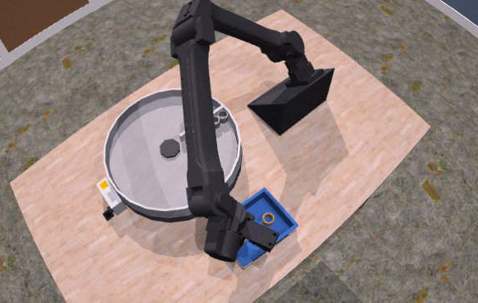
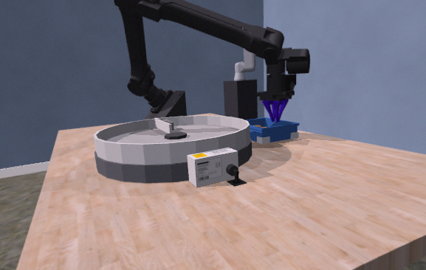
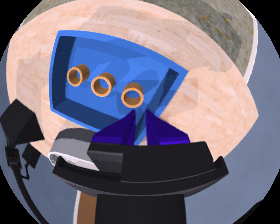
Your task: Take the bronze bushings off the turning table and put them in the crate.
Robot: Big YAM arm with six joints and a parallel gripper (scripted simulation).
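Note:
My gripper (image 2: pixel 275 120) (image 3: pixel 140 113) is open by a narrow gap and empty, its purple fingertips above the blue crate (image 1: pixel 282 208) (image 2: pixel 280 133) (image 3: pixel 55 80). Three bronze bushings stand in the crate in a row: one at the left (image 3: pixel 84 69), one in the middle (image 3: pixel 110 79) and one nearest the fingertips (image 3: pixel 135 89), clear of them. In the top view the arm partly hides the crate. Two steel bushings, one (image 1: pixel 223 120) beside the other (image 1: pixel 217 125), are on the turning table (image 1: pixel 143 165) (image 2: pixel 157 153), partly behind the arm. No bronze bushing shows on its visible part.
A white divider (image 1: pixel 218 108) (image 2: pixel 164 125) and a dark hub (image 1: pixel 170 148) (image 2: pixel 175 136) rise from the turning table, which has a raised rim. A white box (image 1: pixel 109 196) (image 2: pixel 213 167) and a small black camera-like part (image 1: pixel 108 214) (image 2: pixel 232 170) stand beside it.

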